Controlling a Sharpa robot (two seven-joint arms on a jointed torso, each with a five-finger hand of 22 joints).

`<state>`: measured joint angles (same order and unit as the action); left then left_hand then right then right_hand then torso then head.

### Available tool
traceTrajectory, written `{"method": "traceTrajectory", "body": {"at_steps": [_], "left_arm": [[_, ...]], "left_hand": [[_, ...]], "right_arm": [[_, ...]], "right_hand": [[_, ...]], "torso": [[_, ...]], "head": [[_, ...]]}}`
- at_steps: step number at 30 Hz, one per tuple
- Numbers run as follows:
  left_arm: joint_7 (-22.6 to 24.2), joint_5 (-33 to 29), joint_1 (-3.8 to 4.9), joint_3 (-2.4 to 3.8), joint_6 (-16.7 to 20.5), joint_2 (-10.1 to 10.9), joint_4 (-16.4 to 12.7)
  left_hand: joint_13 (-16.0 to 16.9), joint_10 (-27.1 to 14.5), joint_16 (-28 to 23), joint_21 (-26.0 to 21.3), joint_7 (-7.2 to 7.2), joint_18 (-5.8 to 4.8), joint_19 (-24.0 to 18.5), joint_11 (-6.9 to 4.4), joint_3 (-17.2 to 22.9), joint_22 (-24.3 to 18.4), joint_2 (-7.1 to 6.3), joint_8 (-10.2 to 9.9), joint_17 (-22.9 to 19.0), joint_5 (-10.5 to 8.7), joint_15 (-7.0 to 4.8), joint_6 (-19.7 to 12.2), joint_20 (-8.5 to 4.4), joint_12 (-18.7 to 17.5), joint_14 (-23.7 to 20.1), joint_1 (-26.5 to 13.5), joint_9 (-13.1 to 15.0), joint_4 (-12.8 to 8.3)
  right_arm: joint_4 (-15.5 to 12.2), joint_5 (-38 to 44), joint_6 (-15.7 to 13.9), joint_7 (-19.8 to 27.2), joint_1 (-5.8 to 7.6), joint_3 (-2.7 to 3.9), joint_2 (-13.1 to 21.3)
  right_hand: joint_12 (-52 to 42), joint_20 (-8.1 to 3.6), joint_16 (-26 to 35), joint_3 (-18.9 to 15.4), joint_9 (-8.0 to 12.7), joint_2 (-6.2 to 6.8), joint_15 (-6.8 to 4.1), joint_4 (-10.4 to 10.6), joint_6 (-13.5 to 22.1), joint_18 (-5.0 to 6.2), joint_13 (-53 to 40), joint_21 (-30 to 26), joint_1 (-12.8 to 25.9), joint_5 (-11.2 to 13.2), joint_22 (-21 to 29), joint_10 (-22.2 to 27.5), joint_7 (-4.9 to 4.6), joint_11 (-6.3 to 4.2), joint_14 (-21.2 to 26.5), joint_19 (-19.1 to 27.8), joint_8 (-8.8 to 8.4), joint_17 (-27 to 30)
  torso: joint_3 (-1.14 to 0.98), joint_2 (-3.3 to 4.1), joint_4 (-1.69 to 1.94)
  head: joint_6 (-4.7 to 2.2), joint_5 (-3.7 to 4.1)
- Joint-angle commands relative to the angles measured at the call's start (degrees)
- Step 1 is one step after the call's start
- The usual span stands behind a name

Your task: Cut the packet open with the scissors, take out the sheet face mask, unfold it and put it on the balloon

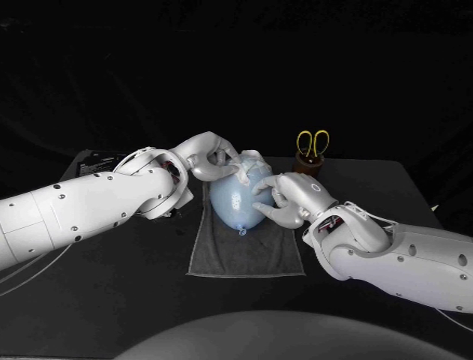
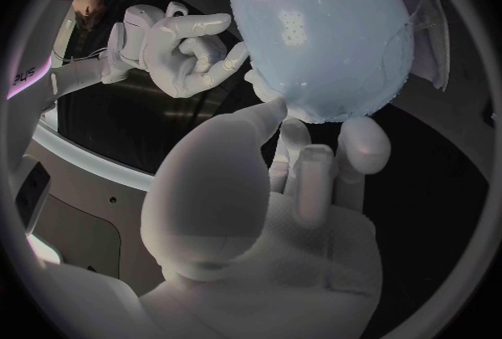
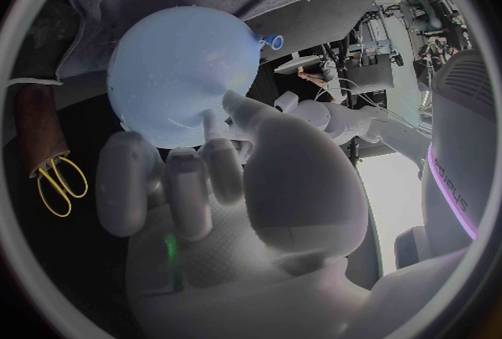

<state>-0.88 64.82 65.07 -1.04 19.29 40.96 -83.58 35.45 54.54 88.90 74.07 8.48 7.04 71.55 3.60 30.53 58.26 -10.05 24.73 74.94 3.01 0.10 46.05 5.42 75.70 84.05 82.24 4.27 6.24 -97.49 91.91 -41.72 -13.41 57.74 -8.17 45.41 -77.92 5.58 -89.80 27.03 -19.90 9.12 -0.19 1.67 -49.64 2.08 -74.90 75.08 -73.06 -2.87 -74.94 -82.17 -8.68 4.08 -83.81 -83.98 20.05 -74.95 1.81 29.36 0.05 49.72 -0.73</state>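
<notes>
On the grey towel (image 1: 247,251) at the middle of the black worktop (image 1: 371,180) lies the pale blue balloon (image 1: 240,201), knot end toward the robot. A thin, clear film hangs off one side of it, plainest from the left wrist. I take that to be the sheet face mask (image 2: 427,38), already draped over the balloon. How well it sits, and whether it is fully spread, I cannot make out.

Both hands are on the balloon. The left hand (image 1: 209,156) reaches over the far end with thumb and fingertips against the skin. I cannot tell whether it is pinching an edge of the mask or only pressing it down. The right hand (image 1: 282,199) rests on the balloon's near-right flank, released, its fingers apart and laid on the surface with nothing grasped.

Behind and to the right of the balloon, the yellow-handled scissors (image 1: 313,141) stand handles up in a brown holder (image 1: 311,161), well apart from both hands.

By my reckoning the task is near its end. With the scissors put away, the cutting looks finished, and the mask appears to be out and on the balloon. What seems left is to smooth the sheet flat and lift both hands off without rolling the balloon.
</notes>
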Motion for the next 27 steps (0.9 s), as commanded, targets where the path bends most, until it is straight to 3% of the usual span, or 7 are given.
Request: {"method": "traceTrajectory", "body": {"at_steps": [1,15,22,27], "left_arm": [[-0.3,0.7,0.1,0.07,-1.8,-0.2,-0.2],[-0.8,0.8,0.11,0.07,-1.0,-0.1,-0.2],[0.1,0.9,0.11,0.07,0.8,0.0,-0.5],[1.4,0.9,0.11,0.07,2.5,0.2,-0.8]], "left_hand": [[0.2,0.1,0.2,0.3,-0.13,-0.45,0.0,-0.3,-0.2,0.0,-0.12,-0.3,3.3,-0.23,-0.4,0.6,-0.26,-0.1,2.0,-0.2,0.1,0.3],[1.3,0.6,0.2,0.5,-0.86,-0.48,0.0,-0.58,0.6,0.2,1.0,1.0,3.5,-0.23,-0.64,4.7,-0.49,0.0,2.1,0.4,0.9,-0.7],[3.6,2.3,0.2,0.9,-1.62,-0.56,0.3,-1.22,2.1,0.8,2.15,3.7,4.0,-0.23,-1.19,8.9,-0.95,0.4,2.3,1.7,2.6,-2.7],[5.3,3.6,0.2,1.2,-1.91,-0.6,0.3,-1.56,3.0,1.1,2.32,5.4,4.4,-0.22,-1.53,10.1,-1.28,0.7,2.4,1.5,4.0,-3.6]], "right_arm": [[0.0,0.8,0.8,-0.6,-0.09,-0.04,0.0],[0.0,0.8,0.7,-0.7,-0.09,-0.04,0.0],[-0.1,0.8,0.8,-0.8,-0.09,-0.04,0.0],[-0.1,0.8,0.7,-0.8,-0.09,-0.04,0.0]], "right_hand": [[-0.3,0.13,-0.2,-0.3,0.1,-0.32,0.06,0.0,-0.6,1.01,-6.2,0.2,-0.4,0.1,-10.8,0.2,-0.03,-0.2,-6.2,-0.5,-0.17,-15.1],[-0.3,0.11,-0.2,-0.4,0.1,-0.36,0.01,0.0,-0.8,1.01,-6.1,0.3,-0.4,0.1,-10.9,0.2,0.03,-0.25,-6.2,-0.5,-0.15,-15.1],[-0.3,0.1,-0.2,-0.5,0.1,-0.38,0.0,0.0,-0.8,1.01,-6.1,0.3,-0.3,0.1,-10.9,0.2,0.05,-0.26,-6.2,-0.5,-0.15,-15.1],[-0.3,0.09,-0.2,-0.5,0.1,-0.39,-0.02,0.1,-0.9,1.01,-6.1,0.3,-0.3,0.1,-10.9,0.2,0.07,-0.28,-6.2,-0.5,-0.14,-15.1]], "torso": [[0.02,-0.01,0.0],[0.05,-0.03,0.01],[0.03,0.02,0.01],[0.02,0.02,0.0]], "head": [[0.0,0.01],[0.0,-0.08],[-0.02,-0.05],[0.01,-0.1]]}}
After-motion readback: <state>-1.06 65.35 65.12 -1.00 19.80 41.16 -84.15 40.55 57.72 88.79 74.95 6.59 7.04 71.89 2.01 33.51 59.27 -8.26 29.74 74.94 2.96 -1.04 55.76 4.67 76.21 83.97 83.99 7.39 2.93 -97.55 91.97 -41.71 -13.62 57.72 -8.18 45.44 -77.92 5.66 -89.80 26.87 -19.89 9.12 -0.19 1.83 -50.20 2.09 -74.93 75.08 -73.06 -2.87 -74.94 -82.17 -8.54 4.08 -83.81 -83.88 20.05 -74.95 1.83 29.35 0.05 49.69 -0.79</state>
